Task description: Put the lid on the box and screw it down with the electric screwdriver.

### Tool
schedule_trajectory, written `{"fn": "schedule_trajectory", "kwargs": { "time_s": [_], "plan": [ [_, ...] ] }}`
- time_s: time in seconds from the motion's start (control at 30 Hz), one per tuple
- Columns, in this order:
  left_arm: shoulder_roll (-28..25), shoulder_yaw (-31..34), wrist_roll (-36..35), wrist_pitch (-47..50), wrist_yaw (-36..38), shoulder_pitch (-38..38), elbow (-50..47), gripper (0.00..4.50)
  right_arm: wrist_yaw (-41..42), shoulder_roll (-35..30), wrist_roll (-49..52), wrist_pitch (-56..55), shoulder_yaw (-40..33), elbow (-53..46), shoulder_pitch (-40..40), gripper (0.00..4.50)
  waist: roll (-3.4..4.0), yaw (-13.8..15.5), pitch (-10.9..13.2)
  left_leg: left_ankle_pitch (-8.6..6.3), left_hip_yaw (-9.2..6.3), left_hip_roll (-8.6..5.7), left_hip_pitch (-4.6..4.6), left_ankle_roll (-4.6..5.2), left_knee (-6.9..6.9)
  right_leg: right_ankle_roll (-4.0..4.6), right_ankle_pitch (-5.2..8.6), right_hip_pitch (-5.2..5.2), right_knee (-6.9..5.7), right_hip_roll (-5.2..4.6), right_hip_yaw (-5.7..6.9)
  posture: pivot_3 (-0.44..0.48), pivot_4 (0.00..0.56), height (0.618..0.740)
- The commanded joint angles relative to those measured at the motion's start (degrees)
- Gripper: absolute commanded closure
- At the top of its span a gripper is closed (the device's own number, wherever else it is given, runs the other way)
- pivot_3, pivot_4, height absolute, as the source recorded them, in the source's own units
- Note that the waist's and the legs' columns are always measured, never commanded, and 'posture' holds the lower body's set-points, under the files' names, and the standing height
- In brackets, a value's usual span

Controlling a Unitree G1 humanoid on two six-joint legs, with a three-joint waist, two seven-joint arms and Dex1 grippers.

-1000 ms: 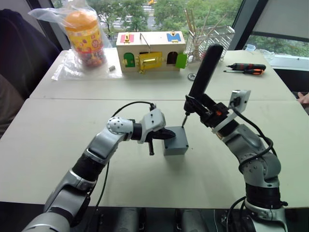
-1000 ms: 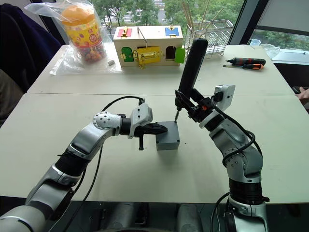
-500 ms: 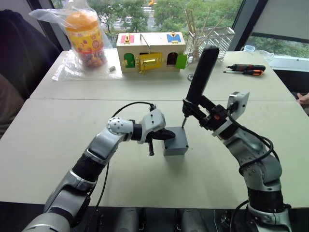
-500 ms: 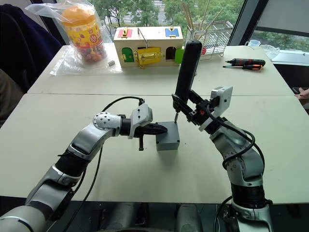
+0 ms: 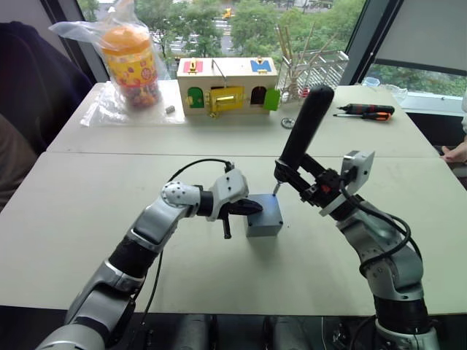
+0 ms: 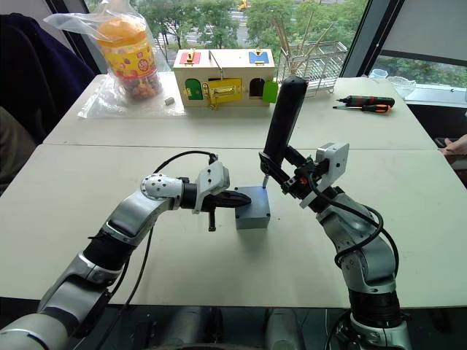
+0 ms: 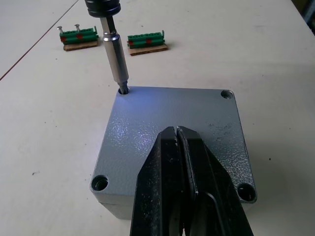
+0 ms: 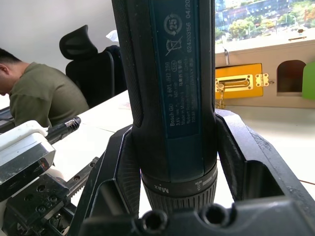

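Grey and square, the lid [image 7: 182,123] sits flat on top of the box [image 5: 264,225], in the middle of the pale bench [image 5: 87,219]. The lid has a speckled, shiny top and a round screw hole in each corner. A faint blue glow lies on it near one hole. The box under it is a small grey block.

The electric screwdriver [image 5: 300,131] is thick and dark, and it leans a little as it stands up. Its thin metal bit [image 7: 114,59] points down into one corner hole of the lid. The right gripper [image 8: 172,191] has its two black fingers [image 8: 236,147] clamped around the fat body of the tool, one on each side.

The left gripper [image 7: 179,135] lies over the lid from the other side. Its fingers [image 7: 162,162] are pressed together with no gap, and the tips rest on the top of the lid. They hold nothing between them.

Two small green blocks [image 7: 113,40], one with screws in it, lie on the bench just past the box. At the far end of the bench stand a wooden box with coloured doors [image 5: 227,82], a bagged jar of sweets [image 5: 131,58], and two hand screwdrivers [image 5: 363,111].
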State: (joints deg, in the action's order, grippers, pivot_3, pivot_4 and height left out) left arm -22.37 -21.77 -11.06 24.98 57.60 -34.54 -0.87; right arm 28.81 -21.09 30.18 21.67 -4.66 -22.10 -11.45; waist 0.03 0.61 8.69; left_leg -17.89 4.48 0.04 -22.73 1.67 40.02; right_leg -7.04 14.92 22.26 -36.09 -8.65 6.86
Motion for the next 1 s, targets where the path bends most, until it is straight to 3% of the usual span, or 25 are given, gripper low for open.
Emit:
{"fn": "schedule_trajectory", "kwargs": {
  "time_s": [0.03, 0.8, 1.0],
  "plan": [
    [-0.28, -1.02, 0.85, 0.69, 0.59, 0.49, 0.55, 4.5, 1.36, 0.15, -1.75, 2.87, 4.45, 4.1, 2.88, 2.72, 0.0, 0.0, -0.03, 0.0, 0.0, 0.0, 0.0, 0.0, 0.0, 0.0, 0.0, 0.0, 0.0, 0.0, -0.01, 0.0, 0.15, 0.705],
    [0.86, -1.75, 1.95, -0.12, 0.41, 0.18, 0.87, 4.5, 2.2, -1.07, -2.65, 2.9, 3.94, 3.85, 0.89, 2.72, -0.02, 0.07, -0.09, -0.05, 0.01, 0.0, 0.04, 0.08, 0.0, 0.0, 0.0, -0.04, 0.02, -0.03, -0.01, 0.0, 0.15, 0.705],
    [2.41, -2.03, 2.64, -1.66, -0.23, 0.02, 1.95, 4.5, 1.44, -3.31, 2.04, 6.79, -0.85, -0.2, -3.58, 2.72, -0.02, 0.18, -0.08, -0.05, 0.01, -0.01, 0.02, 0.09, 0.01, 0.0, 0.0, -0.04, 0.02, -0.06, -0.01, 0.0, 0.15, 0.705]
  ]
}}
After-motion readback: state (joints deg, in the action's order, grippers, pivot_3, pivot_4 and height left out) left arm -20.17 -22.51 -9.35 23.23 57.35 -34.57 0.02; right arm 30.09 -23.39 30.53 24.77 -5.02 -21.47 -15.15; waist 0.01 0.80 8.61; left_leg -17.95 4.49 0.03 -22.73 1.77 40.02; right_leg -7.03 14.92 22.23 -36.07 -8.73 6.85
